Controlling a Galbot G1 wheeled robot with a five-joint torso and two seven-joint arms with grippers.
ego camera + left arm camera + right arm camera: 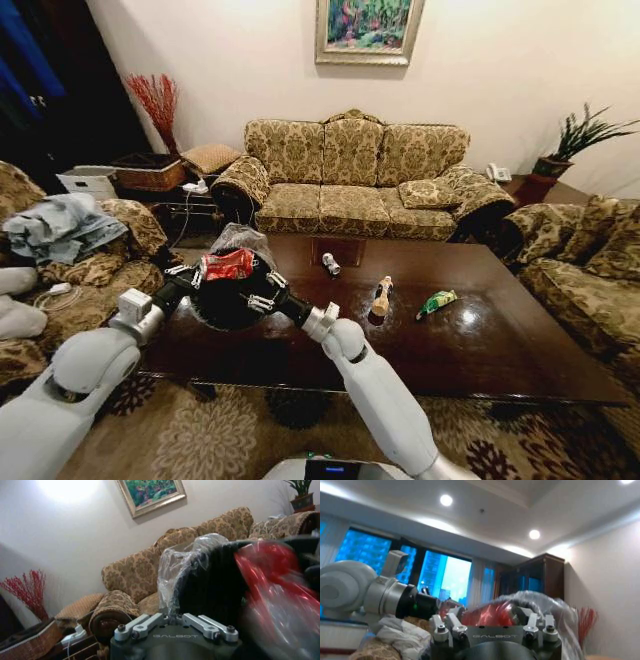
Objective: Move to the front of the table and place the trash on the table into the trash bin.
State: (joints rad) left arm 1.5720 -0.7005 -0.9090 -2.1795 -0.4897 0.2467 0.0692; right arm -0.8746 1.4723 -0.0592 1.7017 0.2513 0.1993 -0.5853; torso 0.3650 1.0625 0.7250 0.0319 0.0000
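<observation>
My left gripper holds the black trash bin [228, 300] with its clear liner [240, 238] above the left end of the dark table [480, 340]. The left gripper [193, 278] is shut on the bin's near-left rim [200, 585], and the right gripper [262, 298] is opening at its right side. A red-and-white can [228, 265] lies in the bin's mouth and appears as a red blur [270, 573] past the left gripper [175, 624] and behind the right gripper [490, 624]. On the table lie a small silver-white piece [331, 264], a tan bottle [380, 296] and a green wrapper [437, 302].
A patterned sofa [350, 180] stands behind the table. Armchairs flank it, the left one [90, 260] piled with clothes, the other at the right [590, 270]. A wicker basket [150, 172] sits on a side table at the back left. A patterned rug [210, 430] lies under the table's near edge.
</observation>
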